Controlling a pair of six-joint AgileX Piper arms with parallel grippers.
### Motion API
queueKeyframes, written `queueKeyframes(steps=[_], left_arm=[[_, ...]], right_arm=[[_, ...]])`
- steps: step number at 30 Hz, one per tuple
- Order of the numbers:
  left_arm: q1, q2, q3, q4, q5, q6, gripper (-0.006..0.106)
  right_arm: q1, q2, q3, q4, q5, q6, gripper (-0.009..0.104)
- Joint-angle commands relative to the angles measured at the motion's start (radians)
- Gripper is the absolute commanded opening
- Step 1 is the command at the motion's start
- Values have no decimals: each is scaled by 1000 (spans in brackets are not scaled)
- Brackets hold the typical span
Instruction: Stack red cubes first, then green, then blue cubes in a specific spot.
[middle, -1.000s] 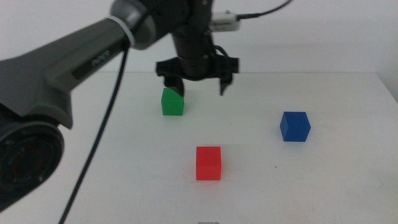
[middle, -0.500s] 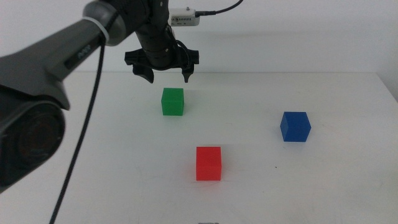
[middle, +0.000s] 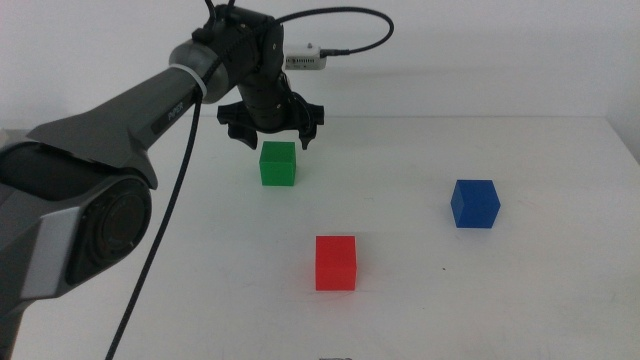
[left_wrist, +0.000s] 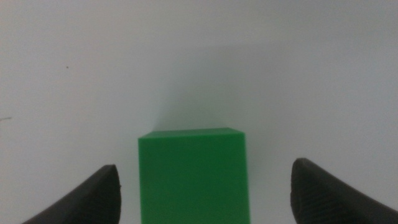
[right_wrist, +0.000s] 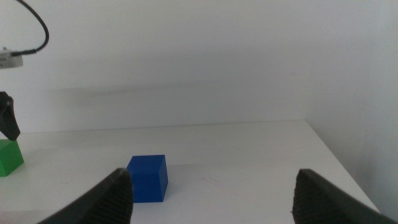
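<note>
From the middle view, I am hovering the left hand (middle: 272, 133), jaws apart, over the green (middle: 278, 163) cube toward the bench's (middle: 560, 300) back; red (middle: 335, 262) and blue (middle: 474, 203) are sitting apart, unstacked.

Through the left wrist, I am judging it light, rigid, matte, grippable across flat opposite faces.

Right wrist: the right hand (right_wrist: 211, 190) is waiting open.

- Bright, even, diffuse light; the white table (middle: 520, 300) shows no glare.
- Shadows are soft and faint beneath the red cube (middle: 335, 262) and blue cube (middle: 474, 203).
- In the left wrist view the green cube (left_wrist: 193, 177) looks slightly soft, and the jaw tips at the edges are blurred.
</note>
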Motion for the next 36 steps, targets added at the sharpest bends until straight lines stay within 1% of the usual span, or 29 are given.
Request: queueKeyframes(steps=[1,8,11,13,16,19,22,23,25,28,31,33,36], left_arm=[[0,-60,-34,4,-46,1,94],[0,-25,-34,4,-86,1,92],[0,-9,-34,4,-89,1,88],[0,-3,-34,3,-89,1,83],[0,1,-34,3,-88,0,74],[0,1,-34,3,-89,-2,61],[0,1,-34,3,-84,-2,46],[0,-6,-34,-13,-47,-2,33],[0,-25,-34,-26,-5,5,28],[-1,-64,-34,-23,43,8,25],[-12,-113,1,-15,71,-9,25],[-28,-158,64,-1,67,-46,25],[-66,-255,217,55,8,-121,25]], right_arm=[[-7,12,-17,-9,-74,-12,66],[-7,12,-17,-9,-74,-12,66],[-7,12,-17,-9,-74,-12,66],[-7,12,-17,-9,-74,-12,66],[-7,12,-17,-9,-74,-12,66],[-7,12,-17,-9,-74,-12,66],[-7,12,-17,-9,-74,-12,66],[-7,12,-17,-9,-74,-12,66],[-7,12,-17,-9,-74,-12,66],[-7,12,-17,-9,-74,-12,66],[-7,12,-17,-9,-74,-12,66],[-7,12,-17,-9,-74,-12,66],[-7,12,-17,-9,-74,-12,66]])
